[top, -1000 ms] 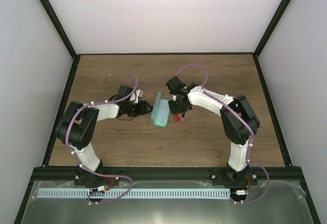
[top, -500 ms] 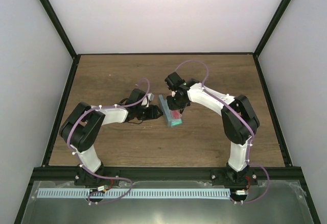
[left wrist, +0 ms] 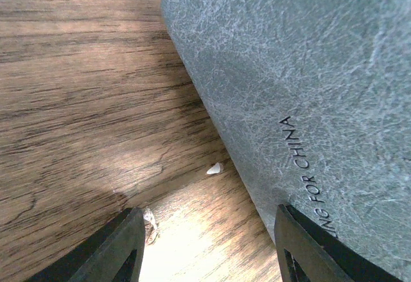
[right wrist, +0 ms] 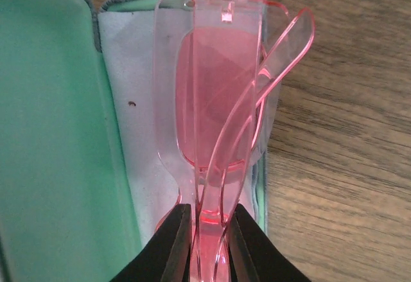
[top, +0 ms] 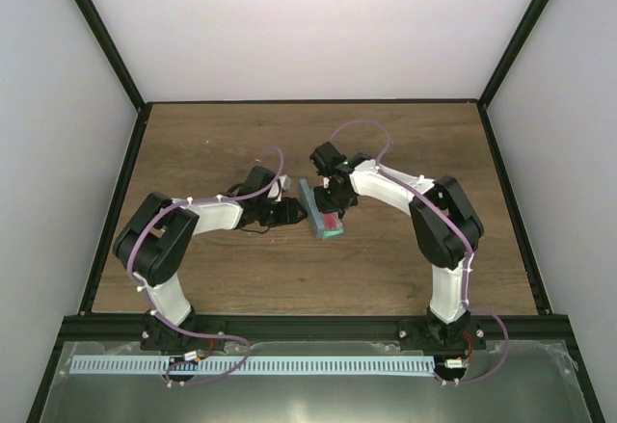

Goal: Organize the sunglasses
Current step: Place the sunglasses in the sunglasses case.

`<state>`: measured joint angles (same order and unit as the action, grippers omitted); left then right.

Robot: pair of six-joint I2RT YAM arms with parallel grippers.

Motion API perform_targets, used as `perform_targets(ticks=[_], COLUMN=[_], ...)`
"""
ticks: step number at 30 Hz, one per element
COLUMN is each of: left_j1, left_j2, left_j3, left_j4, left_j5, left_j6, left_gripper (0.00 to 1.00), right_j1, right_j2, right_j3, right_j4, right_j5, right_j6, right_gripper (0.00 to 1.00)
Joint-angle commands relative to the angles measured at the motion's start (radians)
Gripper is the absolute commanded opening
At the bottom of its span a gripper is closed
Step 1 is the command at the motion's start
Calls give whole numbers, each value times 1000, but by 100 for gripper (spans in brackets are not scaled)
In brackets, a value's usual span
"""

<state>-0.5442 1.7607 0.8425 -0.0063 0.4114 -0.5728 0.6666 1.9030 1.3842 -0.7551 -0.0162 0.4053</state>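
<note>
The sunglasses [right wrist: 212, 121], folded, with a translucent red frame, hang upright in my right gripper [right wrist: 210, 243], which is shut on their bridge. They sit over the light blue cloth [right wrist: 138, 102] in the open case [right wrist: 58, 134], whose green lid stands at the left. From above, the case [top: 312, 201] lies mid-table with the sunglasses [top: 331, 222] and right gripper [top: 334, 209] over it. My left gripper [top: 294, 213] is at the case's left side. In the left wrist view it [left wrist: 209, 250] is open, its right finger [left wrist: 308, 250] against the grey-blue outer shell [left wrist: 308, 70].
Wooden tabletop [top: 212, 144] runs inside a black frame with white walls on three sides. A small white crumb [left wrist: 215, 168] lies on the wood by the case. Both arms meet at mid-table; bare wood lies behind and in front of them.
My left arm reached to the right and the case shifted with it, coming under the sunglasses. In the last half second only my right arm moved a little.
</note>
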Motion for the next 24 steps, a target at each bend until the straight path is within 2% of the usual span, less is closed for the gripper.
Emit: perform_targets(ticks=[1,18,24], left_j1=[-13,-13,-13], left_j2=[63,74,83], left_j3=[-33,-26,-13], left_j4=[-124,-146,-145], left_j5=[-31,-28,-24], left_j6=[7,30,34], left_gripper=[58,58,58], right_j1=[8,9,8], right_j2=[36,91,117], right_j3=[3,29,23], right_j4=[29,16,12], right_j5=[-20,67,41], right_j6=[10,-71,-86], right_gripper=[13,12,17])
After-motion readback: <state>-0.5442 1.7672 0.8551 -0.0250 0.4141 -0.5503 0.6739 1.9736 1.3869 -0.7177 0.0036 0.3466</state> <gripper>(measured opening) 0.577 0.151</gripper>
